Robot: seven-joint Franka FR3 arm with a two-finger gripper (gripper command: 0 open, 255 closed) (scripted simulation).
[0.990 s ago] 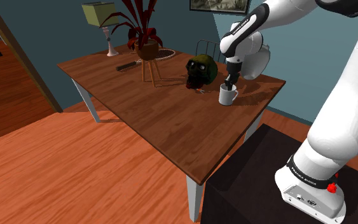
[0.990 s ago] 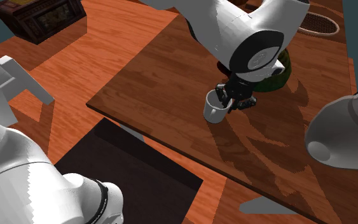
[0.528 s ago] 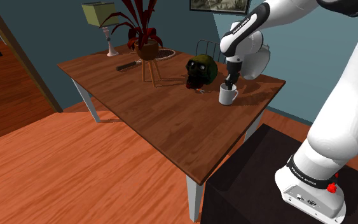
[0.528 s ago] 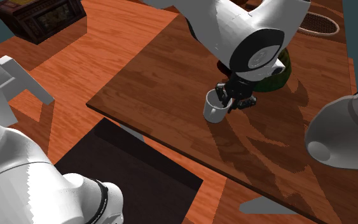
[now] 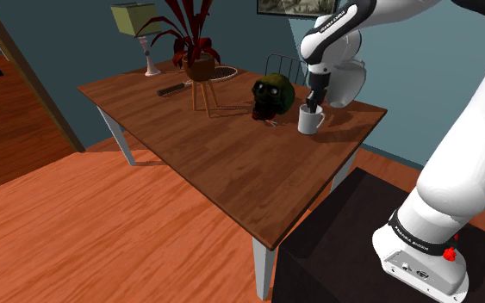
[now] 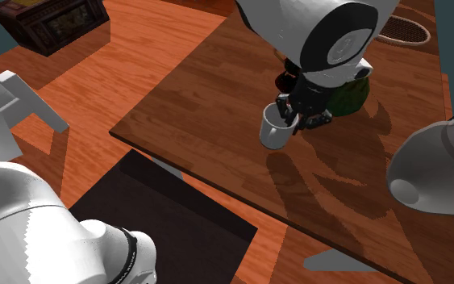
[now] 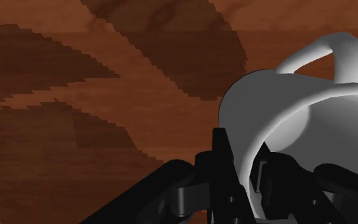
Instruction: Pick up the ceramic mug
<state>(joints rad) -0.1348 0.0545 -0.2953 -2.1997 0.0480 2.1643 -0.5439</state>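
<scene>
Orange wood floor (image 5: pixel 102 215) lies around the black stand (image 5: pixel 344 241), and next comes the brown desk (image 5: pixel 232 163) with pale legs. Its top is flat and smooth, with dark wood lines. Near the far corner of the desk is the white mug (image 6: pixel 275 129). The black gripper (image 6: pixel 291 119) is pinching the mug's wall, with one finger inside and one outside. The mug looks to be just off the desk, since its shadow sits a little apart from it. It is round and shiny, with a curved handle (image 7: pixel 336 51) on the side away from the fingers. I think it is hard and a bit slippery, not too heavy, and would break if dropped, so a tight hold on the rim is good. Just behind it sits a round dark green thing (image 5: pixel 272 93). Farther back are a red plant (image 5: pixel 199 43), a lamp (image 5: pixel 137 21) and a blue wall (image 5: pixel 77 52).
</scene>
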